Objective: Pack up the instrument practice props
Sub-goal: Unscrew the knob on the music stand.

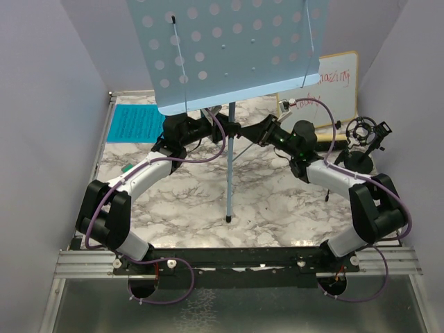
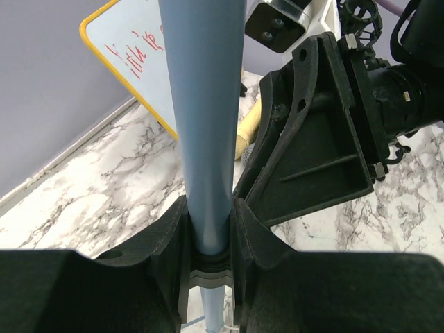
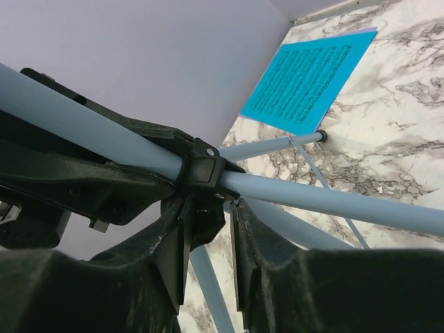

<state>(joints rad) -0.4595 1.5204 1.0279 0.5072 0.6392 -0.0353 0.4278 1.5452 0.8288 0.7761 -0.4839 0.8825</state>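
Your left gripper [image 2: 209, 239] squeezes the pole of the tall light-blue metal music rack with holes [image 1: 229, 48], which stands upright. Your right gripper [image 3: 208, 236] has its jaws narrow around that pole's black joint [image 3: 201, 170]; whether they squeeze, I cannot tell.

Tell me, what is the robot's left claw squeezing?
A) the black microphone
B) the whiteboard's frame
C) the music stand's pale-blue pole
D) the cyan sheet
C: in the left wrist view, the left gripper is clamped against both sides of the light-blue pole.
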